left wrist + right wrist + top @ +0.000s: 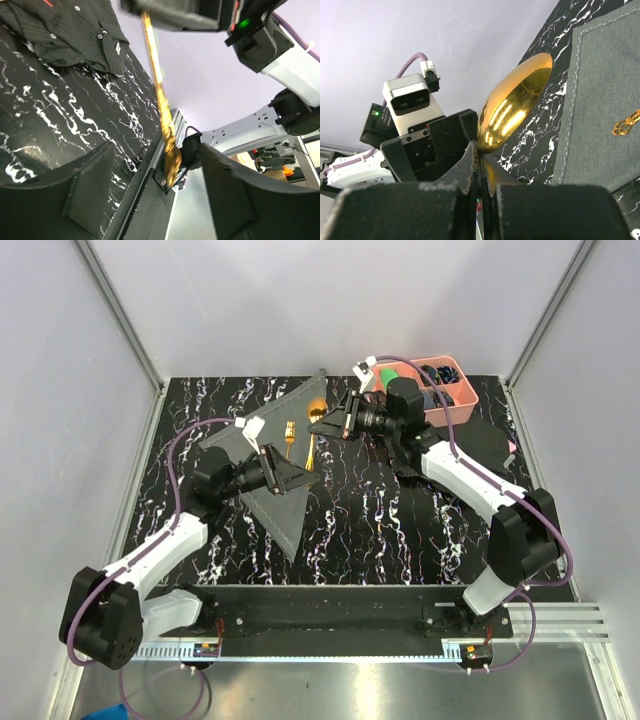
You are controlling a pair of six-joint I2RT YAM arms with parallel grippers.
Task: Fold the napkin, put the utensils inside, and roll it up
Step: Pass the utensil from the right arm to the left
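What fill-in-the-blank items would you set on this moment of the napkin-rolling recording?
1. The right gripper is shut on the gold ____.
2. The fork lies on the grey ____.
3. The left gripper has a finger on each side of the gold handle without touching it, so its jaws stand ____.
Missing words: spoon; napkin; open.

The left arm (pixel 160 545) and right arm (pixel 470 480) wear white shells on their long links and black housings at the joints. A purple cable (pixel 172 455) loops behind each tool. The left gripper (pixel 157 150) has broad, matte black, wedge-shaped fingers (pixel 250 200). Just behind them sits a white camera box (pixel 412 100), with a green light (pixel 376 113) beside it.
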